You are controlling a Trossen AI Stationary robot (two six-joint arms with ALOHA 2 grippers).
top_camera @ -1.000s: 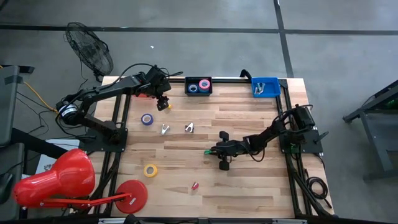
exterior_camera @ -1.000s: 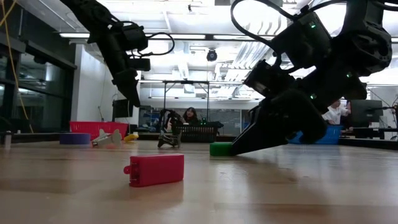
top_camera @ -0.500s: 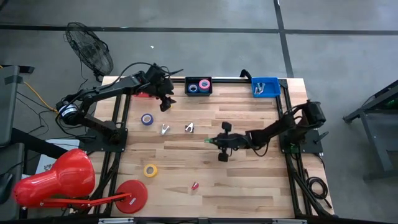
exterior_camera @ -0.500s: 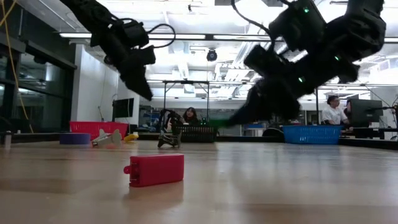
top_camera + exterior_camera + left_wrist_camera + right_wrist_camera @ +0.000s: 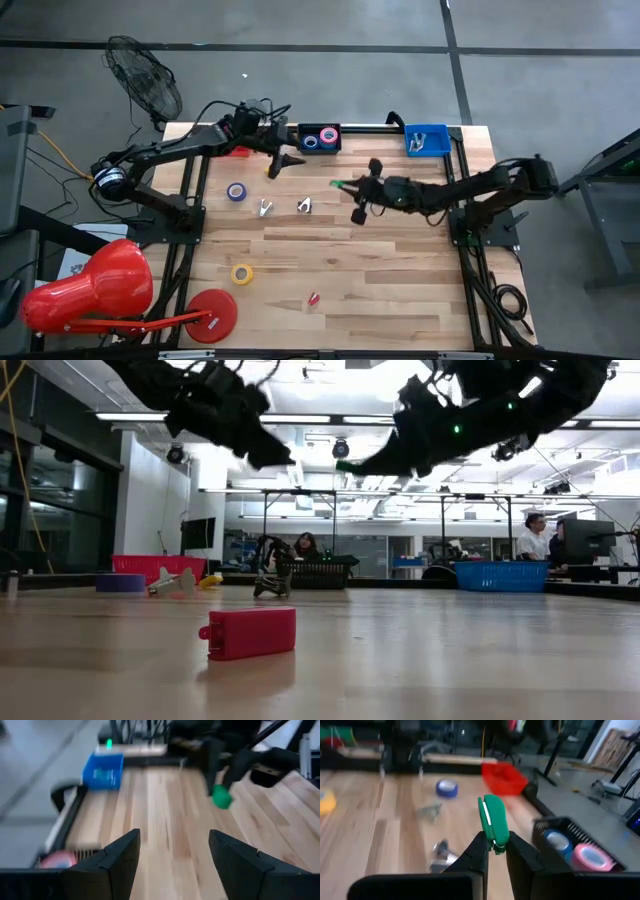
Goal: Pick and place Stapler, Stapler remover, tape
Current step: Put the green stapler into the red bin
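My right gripper (image 5: 343, 185) was clamped on the green stapler (image 5: 493, 822), held above the table's middle; I judged a firm carry wisest, my left gripper (image 5: 290, 159) gaping empty.

Bright ceiling strip lights (image 5: 300, 418) glare in the low view, silhouetting both arms. The high view is evenly lit with soft shadows. Both wrist views are motion-blurred.
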